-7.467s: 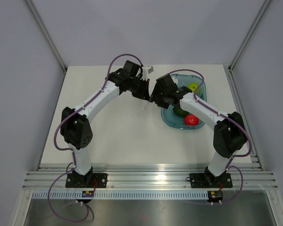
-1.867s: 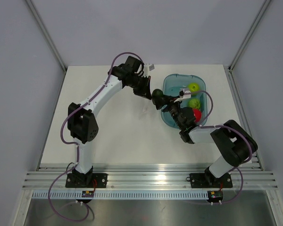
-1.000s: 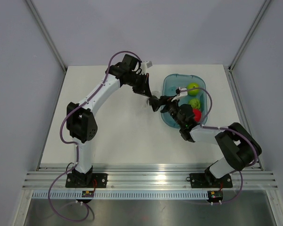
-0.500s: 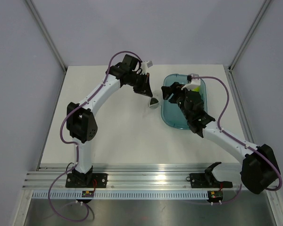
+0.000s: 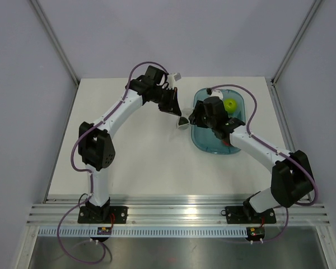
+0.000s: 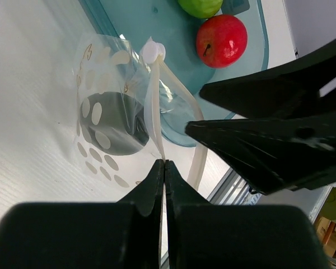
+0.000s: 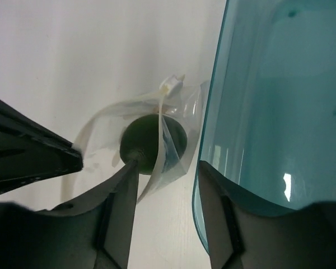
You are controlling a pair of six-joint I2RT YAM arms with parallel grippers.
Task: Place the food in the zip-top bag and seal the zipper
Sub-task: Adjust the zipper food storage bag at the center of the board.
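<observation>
Left arm (image 5: 120, 109): stretched forward, wrist angled toward the right arm.
Right arm (image 5: 257, 148): elbow bent, forearm crossing the teal tray (image 5: 204, 143).
Left gripper (image 6: 164, 168): pinched closed on the zipper (image 6: 153, 106).
Right gripper (image 7: 167, 174): jaws apart, tray rim beside its right finger.
Zip-top bag (image 6: 103, 73): just ahead of both grippers' fingertips.
Food (image 6: 115, 131): inside the bag.

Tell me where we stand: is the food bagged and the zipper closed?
Done: the dark green food sits inside the zip-top bag. In hand: the left gripper is shut on the zipper; the right gripper hangs open over the bag beside the teal tray. Left: sealing, since the zipper's two strips gape apart.
</observation>
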